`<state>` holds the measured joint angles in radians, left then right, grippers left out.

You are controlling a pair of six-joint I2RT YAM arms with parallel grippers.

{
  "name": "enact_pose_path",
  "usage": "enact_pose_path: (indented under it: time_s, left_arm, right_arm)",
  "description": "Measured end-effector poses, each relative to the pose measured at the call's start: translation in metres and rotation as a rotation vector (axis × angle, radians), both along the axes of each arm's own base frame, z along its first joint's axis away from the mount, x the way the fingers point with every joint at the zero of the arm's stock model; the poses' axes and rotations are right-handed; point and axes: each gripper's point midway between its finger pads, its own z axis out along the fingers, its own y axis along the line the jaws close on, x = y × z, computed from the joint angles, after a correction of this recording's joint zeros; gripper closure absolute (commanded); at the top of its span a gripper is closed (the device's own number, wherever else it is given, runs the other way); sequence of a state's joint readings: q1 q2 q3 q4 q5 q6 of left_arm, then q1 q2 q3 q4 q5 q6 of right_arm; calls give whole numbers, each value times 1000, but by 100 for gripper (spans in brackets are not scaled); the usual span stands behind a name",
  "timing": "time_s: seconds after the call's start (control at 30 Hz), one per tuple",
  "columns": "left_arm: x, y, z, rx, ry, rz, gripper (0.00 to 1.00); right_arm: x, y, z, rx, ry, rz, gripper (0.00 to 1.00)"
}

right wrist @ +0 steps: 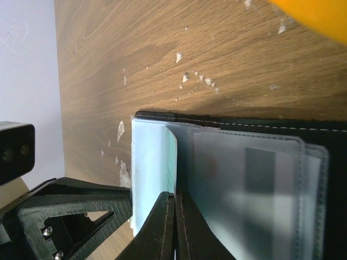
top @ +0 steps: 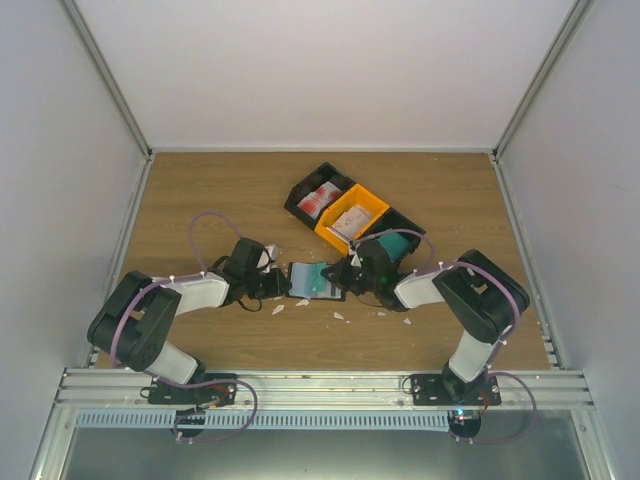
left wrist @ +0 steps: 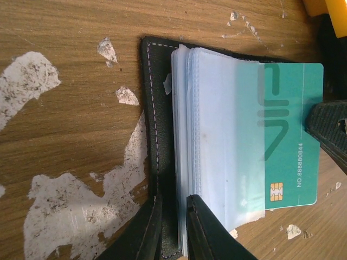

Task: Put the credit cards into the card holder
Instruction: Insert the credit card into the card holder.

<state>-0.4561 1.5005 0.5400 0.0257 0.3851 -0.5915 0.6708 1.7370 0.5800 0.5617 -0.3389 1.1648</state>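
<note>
Pinching teal card [left wrist: 287,135], right tool [right wrist: 174,205]; left tool [left wrist: 174,205] clamps card holder [left wrist: 157,108]

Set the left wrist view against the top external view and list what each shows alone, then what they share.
Left wrist only: the chip and printed number on the teal card, and the clear sleeves it sits partly in. Top external only: the full row of the orange bin between two black bins, all holding cards. Shared: the open card holder with the teal card sticking out, and a corner of the orange bin.
</note>
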Motion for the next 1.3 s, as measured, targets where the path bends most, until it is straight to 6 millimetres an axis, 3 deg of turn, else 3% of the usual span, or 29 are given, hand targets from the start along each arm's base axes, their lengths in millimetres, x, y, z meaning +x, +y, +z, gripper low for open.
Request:
enact_pose_path:
  time_s: [0.27, 0.57, 1.0, 1.17, 1.3]
  left_arm:
    - [0, -1, 0, -3, 2, -4, 84]
    - [1, -3, 0, -11, 7, -11, 83]
    - [1, -4, 1, -12, 7, -12, 82]
    - [1, -4, 2, -12, 2, -18, 80]
    - [0, -4, 2, -14, 3, -21, 79]
  right_arm:
    - [0, 16, 3, 7, -8, 41, 91]
    - [-6, 28, -1, -66, -15, 70, 64]
    - [-7, 20, -2, -189, -37, 51, 61]
    - [-10, 15, 1, -264, -90, 104, 54]
    - [-17, 19, 8, -327, -153, 170, 55]
